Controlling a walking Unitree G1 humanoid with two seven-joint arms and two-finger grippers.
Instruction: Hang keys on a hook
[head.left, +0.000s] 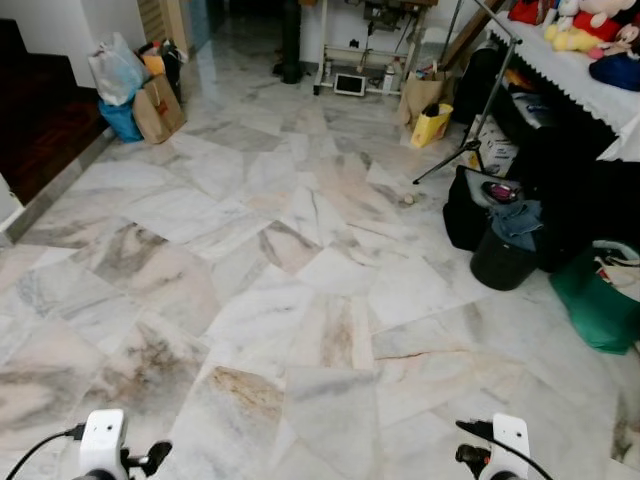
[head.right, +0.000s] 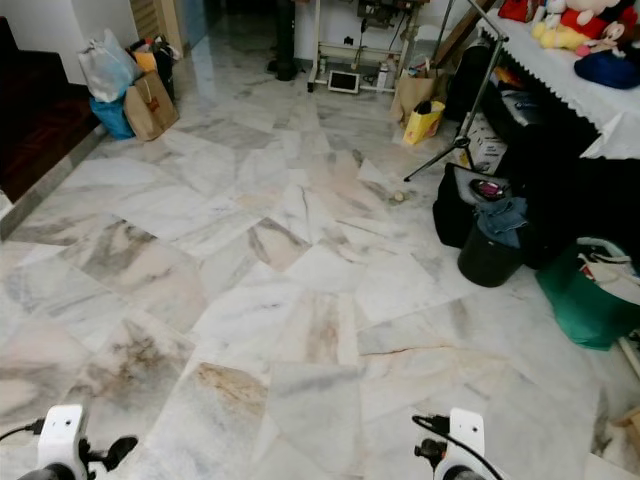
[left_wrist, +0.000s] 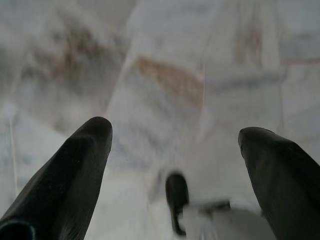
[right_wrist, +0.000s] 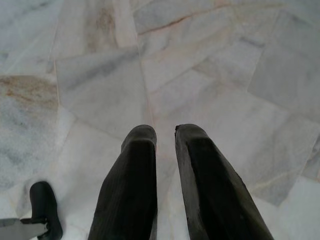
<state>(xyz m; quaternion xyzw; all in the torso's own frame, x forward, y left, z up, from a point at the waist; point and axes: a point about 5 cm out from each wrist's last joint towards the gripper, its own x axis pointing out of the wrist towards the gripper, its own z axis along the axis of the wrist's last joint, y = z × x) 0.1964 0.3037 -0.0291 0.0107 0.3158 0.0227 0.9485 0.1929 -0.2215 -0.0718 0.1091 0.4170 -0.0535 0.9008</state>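
Note:
I look down on a marble floor (head.left: 300, 300). My two arms hang low, and their white wrists show at the bottom edge, the left wrist (head.left: 103, 445) and the right wrist (head.left: 505, 445). In the left wrist view my left gripper (left_wrist: 174, 131) is open, its black fingers (left_wrist: 75, 170) wide apart over the tiles with nothing between them. In the right wrist view my right gripper (right_wrist: 165, 131) is shut, its fingers (right_wrist: 135, 175) nearly touching and holding nothing, pointing down at the floor.
Paper and plastic bags (head.left: 140, 90) stand at the far left by dark steps (head.left: 40, 120). On the right are a cloth-covered table with plush toys (head.left: 590, 85), a tripod (head.left: 470, 130), a yellow bag (head.left: 430, 125), a black bucket of clothes (head.left: 503, 255) and a green bag (head.left: 597, 305).

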